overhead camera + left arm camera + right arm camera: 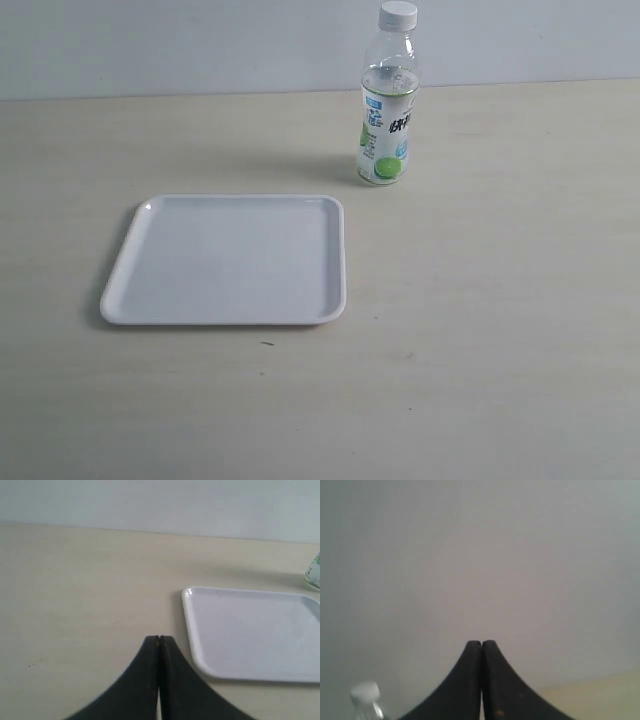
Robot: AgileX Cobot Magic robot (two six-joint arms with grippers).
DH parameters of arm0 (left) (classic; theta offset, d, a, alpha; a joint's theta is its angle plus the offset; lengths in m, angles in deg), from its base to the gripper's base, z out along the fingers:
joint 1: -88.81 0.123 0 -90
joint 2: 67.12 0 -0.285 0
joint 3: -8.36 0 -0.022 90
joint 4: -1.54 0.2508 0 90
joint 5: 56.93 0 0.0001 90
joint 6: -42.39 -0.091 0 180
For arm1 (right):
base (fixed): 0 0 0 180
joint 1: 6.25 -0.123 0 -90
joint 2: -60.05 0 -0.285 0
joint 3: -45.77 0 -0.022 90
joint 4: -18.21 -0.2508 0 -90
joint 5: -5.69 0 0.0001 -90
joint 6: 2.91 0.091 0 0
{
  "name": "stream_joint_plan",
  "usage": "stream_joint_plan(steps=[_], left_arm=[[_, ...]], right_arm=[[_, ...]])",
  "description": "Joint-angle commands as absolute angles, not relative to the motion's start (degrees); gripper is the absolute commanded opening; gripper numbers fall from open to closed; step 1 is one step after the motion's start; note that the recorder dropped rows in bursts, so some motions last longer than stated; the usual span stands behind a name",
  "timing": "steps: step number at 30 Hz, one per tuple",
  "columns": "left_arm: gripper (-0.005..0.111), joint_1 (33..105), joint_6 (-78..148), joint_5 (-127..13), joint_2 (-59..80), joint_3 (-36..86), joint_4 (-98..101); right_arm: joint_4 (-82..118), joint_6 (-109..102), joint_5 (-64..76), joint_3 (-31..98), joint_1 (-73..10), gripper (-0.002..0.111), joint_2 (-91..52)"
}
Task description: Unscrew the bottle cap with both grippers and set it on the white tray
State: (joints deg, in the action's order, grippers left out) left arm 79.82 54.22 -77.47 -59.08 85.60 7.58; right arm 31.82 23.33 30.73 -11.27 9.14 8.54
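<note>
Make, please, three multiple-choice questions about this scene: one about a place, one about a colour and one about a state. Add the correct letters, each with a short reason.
1. Where does the bottle stand relative to the white tray?
A. inside it
B. on the table, beyond its far right corner
C. lying in front of it

2. What colour is the bottle cap?
A. white
B. blue
C. green

3. In what state are the left gripper and the right gripper?
A. both open
B. one shut on the cap
C. both shut, holding nothing

Answers:
1 B: the exterior view shows it upright on the table, apart from the tray.
2 A: the cap on the neck is white.
3 C: each wrist view shows the jaws pressed together with nothing between them.
</note>
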Motion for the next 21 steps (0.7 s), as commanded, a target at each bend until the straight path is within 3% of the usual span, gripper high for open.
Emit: stream_joint_plan(steps=[1, 7, 10, 12, 14, 18, 19, 21], left_arm=[[0.0, 79.53, 54.68, -77.15, -59.34, 85.57, 7.6], [0.0, 79.53, 54.68, -77.15, -59.34, 85.57, 7.6], [0.0, 79.53, 54.68, -77.15, -59.34, 85.57, 7.6], [0.0, 79.53, 54.68, -77.15, -59.34, 85.57, 7.6], [0.0, 79.53, 54.68, -77.15, -59.34, 85.57, 7.6], [0.0, 79.53, 54.68, -77.15, -59.34, 85.57, 7.6], [0.0, 79.53, 54.68, -77.15, -59.34, 85.57, 7.6], [0.0, 79.53, 54.68, -77.15, -59.34, 85.57, 7.6]], right_arm=[[41.24, 24.19, 37.49, -10.99, 9.07, 0.0, -11.86], [64.46, 22.13, 60.23, -10.81, 9.07, 0.001, -33.87], [70.15, 18.49, 64.88, -8.86, 9.07, 0.011, -41.28], [71.85, 17.51, 66.95, -7.3, 9.07, 0.025, -44.88], [73.24, 17.51, 68.41, -5.68, 9.07, 0.046, -48.1], [73.38, 14.16, 71.5, -1.59, 9.07, 0.099, -53.3], [73.25, 14.18, 72.36, -0.16, 9.07, 0.106, -54.63], [72.75, 14.18, 73.31, 2.94, 8.58, 0.104, -56.93]])
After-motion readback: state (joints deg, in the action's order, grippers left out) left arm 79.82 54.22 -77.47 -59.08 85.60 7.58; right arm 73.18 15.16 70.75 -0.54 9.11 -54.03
